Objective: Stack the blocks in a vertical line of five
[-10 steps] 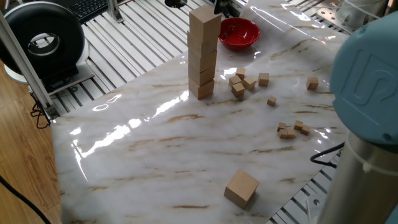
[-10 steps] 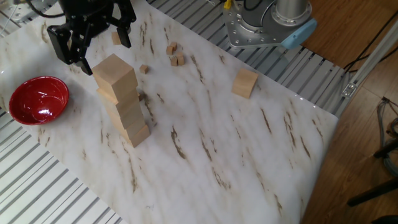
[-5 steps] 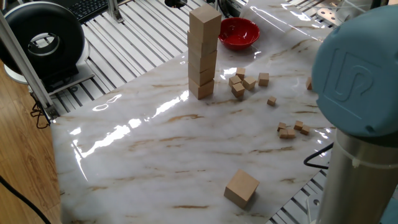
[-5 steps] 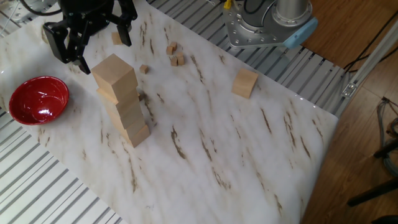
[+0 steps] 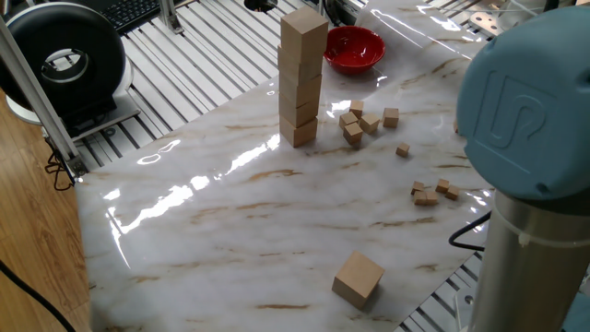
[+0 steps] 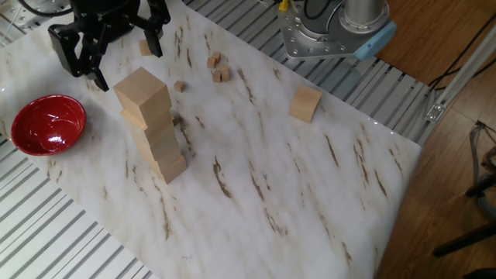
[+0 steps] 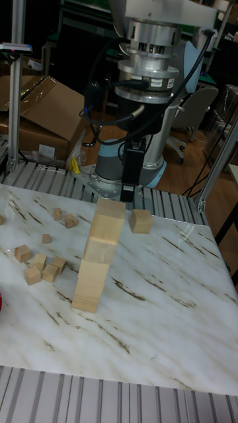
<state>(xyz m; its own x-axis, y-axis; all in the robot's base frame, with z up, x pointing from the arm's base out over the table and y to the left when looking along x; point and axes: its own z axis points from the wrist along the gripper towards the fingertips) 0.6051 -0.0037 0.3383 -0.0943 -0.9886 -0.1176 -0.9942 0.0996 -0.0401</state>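
Marble-pattern counter point(image 6: 325, 194) carries everything. Robot arm base point(image 6: 333, 31) stands at its edge. Stack of blocks point(image 6: 151, 128) stands upright near the counter's middle, five levels discernible in the tall fixed view, upper blocks slightly twisted against the lower ones. Gripper point(image 6: 108, 35) hangs above and beside the stack top, jaws spread and released, holding nothing. Red bowl point(image 6: 43, 124) sits near the stack. One loose block point(image 6: 305, 103) lies well apart, near the arm base. Tiny cubes point(image 5: 359, 122) are scattered in clusters.

Six blocks point(image 5: 300, 83): five stacked, one loose point(image 5: 358, 278). One red bowl point(image 5: 355, 48). Roughly eleven tiny cubes point(image 5: 354, 134) lie scattered; their exact count is unclear.
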